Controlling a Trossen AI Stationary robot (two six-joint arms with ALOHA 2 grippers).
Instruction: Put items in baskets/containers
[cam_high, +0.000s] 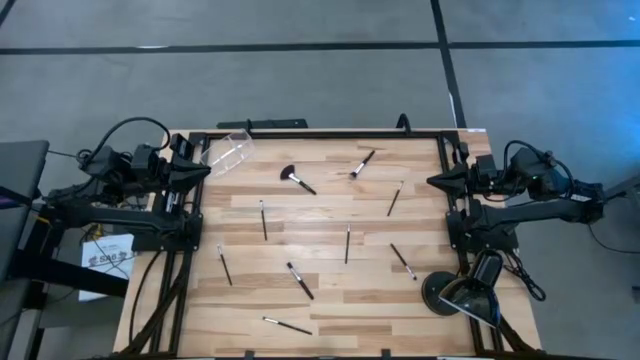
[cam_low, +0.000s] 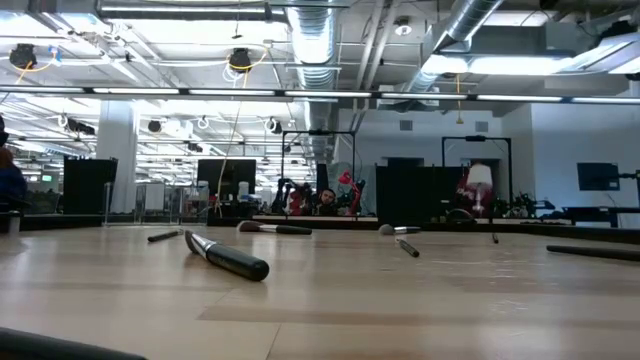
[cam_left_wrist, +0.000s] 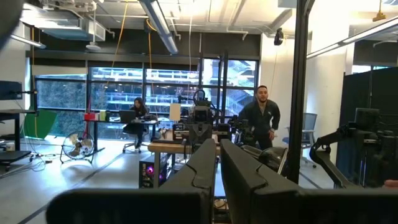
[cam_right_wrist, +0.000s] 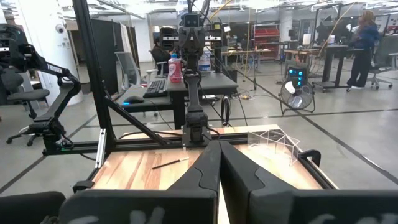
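Clear divided container standing upright, brushes (cam_high: 297, 179) scattered (wooden table (cam_high: 320, 300)), both grippers (cam_high: 205, 171) (cam_high: 432, 181) closed empty.

Nine thin brushes lay spread over the wooden counter (cam_high: 330, 300). The fan brush (cam_high: 297, 179) lay just beside the clear divided container, which stood upright near the closed left end effector (cam_high: 205, 172).
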